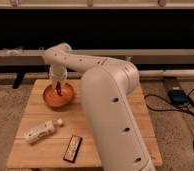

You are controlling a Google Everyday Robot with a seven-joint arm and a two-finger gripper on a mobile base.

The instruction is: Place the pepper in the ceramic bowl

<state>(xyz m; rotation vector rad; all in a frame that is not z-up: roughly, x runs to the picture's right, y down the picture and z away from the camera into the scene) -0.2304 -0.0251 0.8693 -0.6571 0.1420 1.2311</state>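
**Camera view: pepper held over the ceramic bowl**

Camera view showed you the robot's white arm (110,95) filling the middle and right of the frame, reaching from about 5 o'clock up and across toward 10 o'clock. Beneath it stood the wooden table (40,150), with carpet around it and cables lying on the floor at 3 o'clock.

On the table, toward 9 o'clock of the frame's centre, sat the ceramic bowl (50,101), orange-red and round. Your gripper (57,84) hung straight down over the bowl, just above its inside. It was clamped on the pepper (58,90), a slim dark red piece hanging upright below the fingers, its lower end down within the bowl's rim; whether it touched the bowl's floor could not be told.

At 7 o'clock a white bottle (39,131) lay on its side, well apart from the bowl. Near 6 o'clock, close to the table's front edge, lay a flat black-and-orange bar (73,148).
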